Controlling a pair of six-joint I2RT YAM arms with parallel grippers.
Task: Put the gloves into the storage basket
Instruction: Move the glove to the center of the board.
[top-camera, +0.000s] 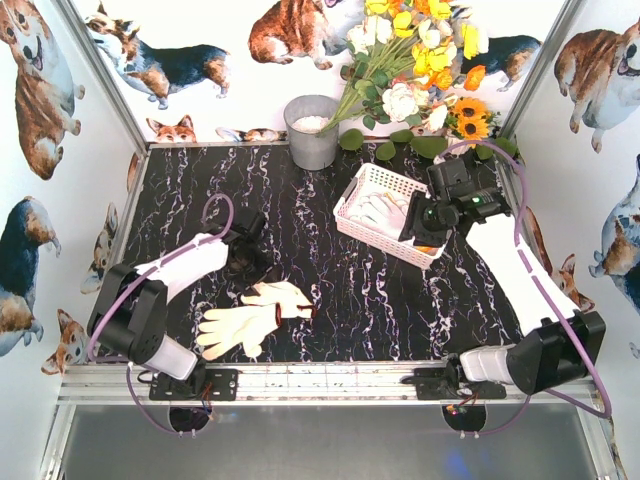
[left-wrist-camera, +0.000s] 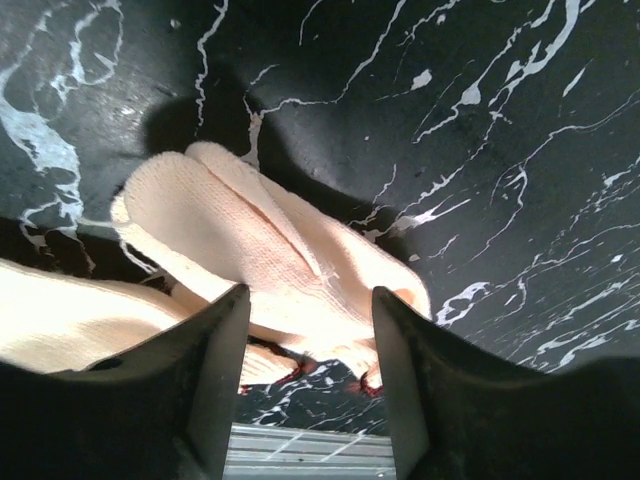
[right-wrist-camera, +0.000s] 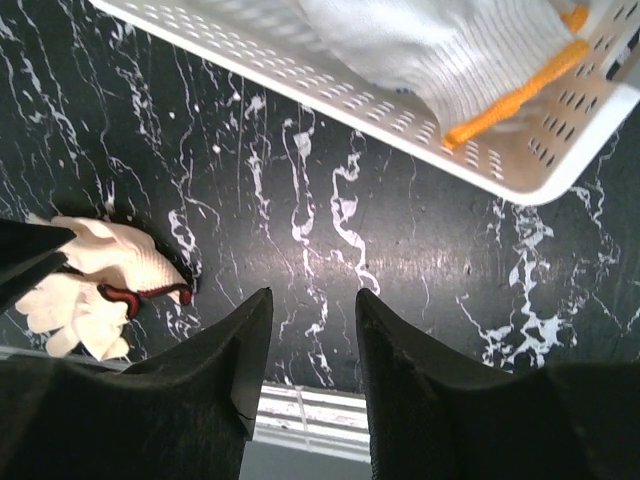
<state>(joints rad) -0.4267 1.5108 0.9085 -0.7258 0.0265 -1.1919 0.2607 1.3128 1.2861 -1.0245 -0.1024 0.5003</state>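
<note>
Two cream-white gloves lie on the black marble table near the front left: one (top-camera: 275, 297) with a red-trimmed cuff, the other (top-camera: 232, 330) closer to the rail. My left gripper (top-camera: 245, 258) is low at the upper glove. In the left wrist view its jaws (left-wrist-camera: 310, 295) stand apart on either side of that glove (left-wrist-camera: 260, 240), which reaches between the tips. The white storage basket (top-camera: 365, 180) sits at the back right with gloves (top-camera: 380, 212) inside. One of these gloves has an orange cuff (right-wrist-camera: 440, 50). My right gripper (top-camera: 420, 228) hangs open and empty at the basket's near edge (right-wrist-camera: 520, 170).
A grey metal bucket (top-camera: 312, 130) stands at the back centre. A bunch of flowers (top-camera: 420, 60) leans over the back right corner behind the basket. The metal front rail (top-camera: 330, 380) bounds the table near the arm bases. Walls close in both sides.
</note>
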